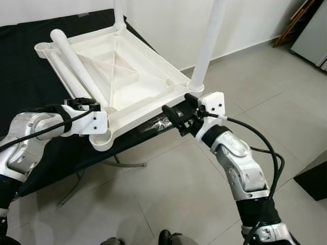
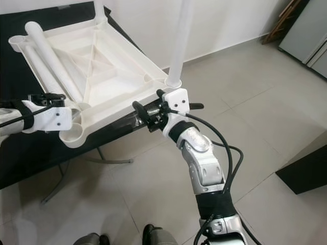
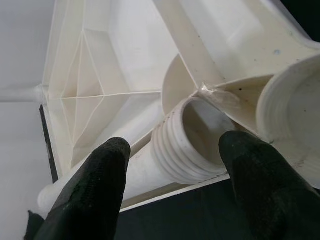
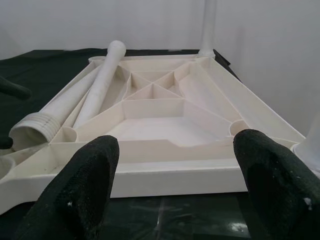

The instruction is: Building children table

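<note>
A white plastic table top (image 1: 140, 84) lies upside down on a black-covered stand. Two white legs stand upright in its sockets, one at the right corner (image 1: 207, 46) and one at the far corner (image 1: 119, 13). Two loose legs (image 1: 76, 61) lie side by side along its left side. My left gripper (image 3: 175, 150) is open at the near-left corner, its fingers either side of one loose leg's threaded end (image 3: 187, 142), beside an empty socket (image 3: 295, 115). My right gripper (image 1: 180, 109) hangs open just off the top's near edge (image 4: 175, 177), holding nothing.
The black-covered stand (image 1: 30, 71) has thin metal legs (image 1: 122, 164) on a pale tiled floor. A white wall runs behind. Wooden pieces (image 1: 296, 20) and a grey cabinet (image 1: 311, 35) stand at the far right, a dark box (image 1: 314, 181) at the near right.
</note>
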You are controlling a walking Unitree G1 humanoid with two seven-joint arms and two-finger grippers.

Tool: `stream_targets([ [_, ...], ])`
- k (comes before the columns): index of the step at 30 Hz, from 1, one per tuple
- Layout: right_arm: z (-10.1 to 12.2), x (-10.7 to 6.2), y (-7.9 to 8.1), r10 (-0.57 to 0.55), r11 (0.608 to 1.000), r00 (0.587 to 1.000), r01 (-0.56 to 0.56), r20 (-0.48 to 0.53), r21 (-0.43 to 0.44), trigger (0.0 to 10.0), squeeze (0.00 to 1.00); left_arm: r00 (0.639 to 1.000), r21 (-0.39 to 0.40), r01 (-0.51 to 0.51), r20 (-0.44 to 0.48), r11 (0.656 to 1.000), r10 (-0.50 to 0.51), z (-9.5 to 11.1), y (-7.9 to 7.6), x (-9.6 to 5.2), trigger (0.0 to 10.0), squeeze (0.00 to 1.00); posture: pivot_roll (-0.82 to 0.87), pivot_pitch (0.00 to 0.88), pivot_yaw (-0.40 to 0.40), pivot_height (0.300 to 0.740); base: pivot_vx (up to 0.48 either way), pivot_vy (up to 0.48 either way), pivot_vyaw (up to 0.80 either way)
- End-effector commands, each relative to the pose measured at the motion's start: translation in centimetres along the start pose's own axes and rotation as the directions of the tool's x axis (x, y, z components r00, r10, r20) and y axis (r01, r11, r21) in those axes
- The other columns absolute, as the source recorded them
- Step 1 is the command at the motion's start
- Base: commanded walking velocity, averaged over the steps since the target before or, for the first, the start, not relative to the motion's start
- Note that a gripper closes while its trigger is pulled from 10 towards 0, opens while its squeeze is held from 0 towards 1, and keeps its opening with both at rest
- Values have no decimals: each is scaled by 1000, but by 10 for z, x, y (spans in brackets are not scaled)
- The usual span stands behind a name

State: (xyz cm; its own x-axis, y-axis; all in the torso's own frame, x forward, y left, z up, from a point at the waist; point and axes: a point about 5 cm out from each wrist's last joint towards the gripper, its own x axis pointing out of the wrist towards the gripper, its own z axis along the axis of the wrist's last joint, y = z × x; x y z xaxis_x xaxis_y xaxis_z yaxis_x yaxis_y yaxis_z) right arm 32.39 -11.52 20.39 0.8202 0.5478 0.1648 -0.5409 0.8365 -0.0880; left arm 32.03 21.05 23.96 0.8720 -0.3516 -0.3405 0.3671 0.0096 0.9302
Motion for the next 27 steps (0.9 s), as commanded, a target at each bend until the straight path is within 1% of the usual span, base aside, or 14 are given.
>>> stream_targets([
  [1, -2, -1, -1, -7, 1000, 1000, 7, -4, 7, 10000, 0, 1000, -1, -26, 8, 1000, 26, 4, 2, 3, 10000, 0, 28, 185, -63, 740, 0, 0, 0],
  [2, -2, -1, -1, -7, 1000, 1000, 7, -3, 6, 10000, 0, 999, 4, -52, -1, 999, 52, 4, 4, 6, 10000, 0, 25, 184, -64, 740, 0, 0, 0],
  [3, -2, -1, -1, -7, 1000, 1000, 7, -3, 6, 10000, 0, 999, 4, -52, -1, 999, 52, 4, 4, 6, 10000, 0, 25, 184, -64, 740, 0, 0, 0],
  [5, -2, 0, -1, -7, 1000, 1000, 7, -3, 5, 10000, 0, 996, 66, -70, -59, 995, 74, 1, 6, 12, 10000, 0, 22, 184, -61, 740, 0, 0, 0],
  [6, -2, 0, -1, -7, 1000, 1000, 7, -3, 5, 10000, 0, 996, 66, -70, -59, 995, 74, 1, 6, 12, 10000, 0, 22, 184, -61, 740, 0, 0, 0],
  [8, -2, 0, -1, -7, 1000, 1000, 7, -3, 4, 10000, 0, 992, 96, -76, -95, 992, 85, -1, 7, 15, 10000, 0, 17, 184, -60, 740, 0, 0, 0],
  [10, -1, 0, -1, -6, 1000, 1000, 6, -3, 3, 10000, 0, 991, 98, -79, -102, 992, 89, -2, 7, 16, 10000, 0, 15, 184, -59, 740, 0, 0, 0],
  [11, -1, -1, -1, -7, 1000, 1000, 7, -3, 3, 10000, 0, 988, 105, -81, -125, 991, 94, -3, 7, 20, 10000, 0, 14, 184, -59, 740, 0, 0, 0],
  [15, -1, -1, -2, -11, 1000, 1000, 11, -3, 0, 10000, 0, 987, 105, -79, -132, 991, 93, -2, 4, 24, 10000, 0, 10, 183, -58, 740, 0, 0, 0],
  [19, 0, -1, -3, -14, 1000, 1000, 14, -1, 0, 10000, 0, 988, 96, -66, -137, 993, 78, 1, -5, 31, 10000, 0, 10, 180, -59, 740, 0, 0, 0],
  [25, 0, -1, -2, -13, 1000, 1000, 13, 3, 1, 10000, 0, 976, 93, -70, -199, 993, 87, -4, -13, 37, 10000, 0, 12, 180, -58, 740, 0, 0, 0],
  [26, 1, -1, -2, -13, 1000, 1000, 13, 3, 0, 10000, 0, 973, 95, -52, -221, 994, 72, -6, -17, 37, 10000, 0, 11, 179, -56, 740, 0, 0, 0],
  [27, 1, -1, -1, -12, 1000, 1000, 12, 4, 1, 10000, 0, 968, 75, -56, -239, 996, 73, -7, -21, 39, 10000, 0, 9, 179, -57, 740, 0, 0, 0],
])
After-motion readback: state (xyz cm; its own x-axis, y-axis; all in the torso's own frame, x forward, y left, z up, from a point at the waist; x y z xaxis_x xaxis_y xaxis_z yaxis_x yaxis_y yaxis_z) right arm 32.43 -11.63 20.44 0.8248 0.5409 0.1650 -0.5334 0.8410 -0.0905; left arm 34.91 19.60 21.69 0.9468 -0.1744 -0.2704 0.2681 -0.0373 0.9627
